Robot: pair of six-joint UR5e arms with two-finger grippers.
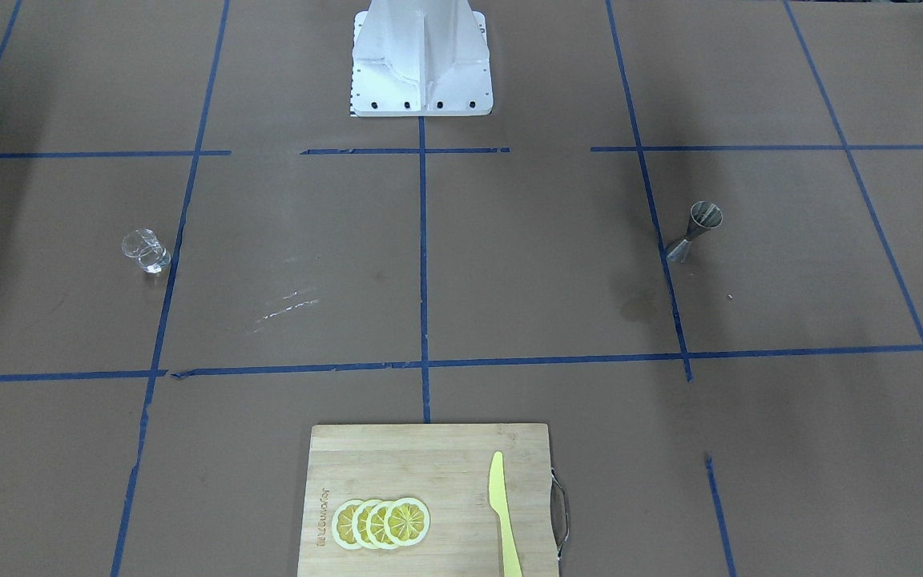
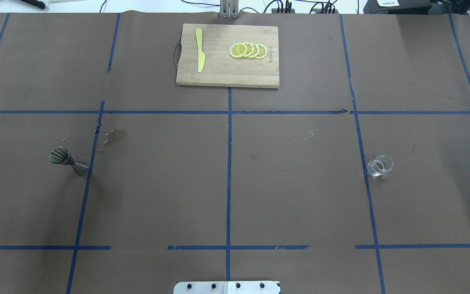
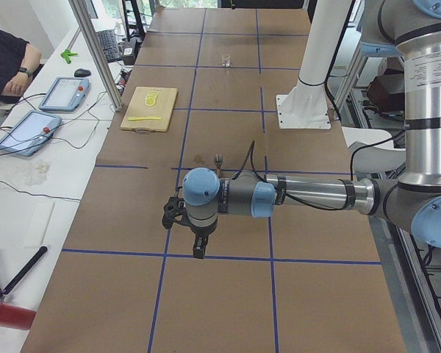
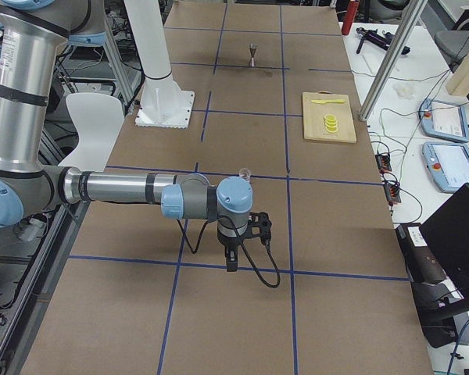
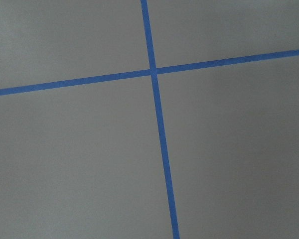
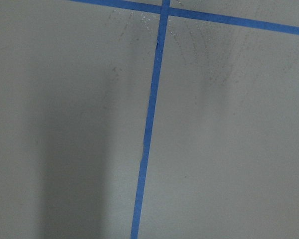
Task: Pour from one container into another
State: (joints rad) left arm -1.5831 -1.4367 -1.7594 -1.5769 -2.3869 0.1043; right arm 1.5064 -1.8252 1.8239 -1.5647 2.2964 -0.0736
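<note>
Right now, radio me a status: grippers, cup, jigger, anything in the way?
Left gripper, right gripper: hovering, touching neither vessel, jaws unreadable. Glass cup, jigger upright, far apart. No object between them.

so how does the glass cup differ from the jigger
The glass cup is clear and straight-sided; the jigger is shiny steel, pinched at the waist. The glass cup stands on the robot's right side, the jigger on its left. Both are small and upright.
</note>
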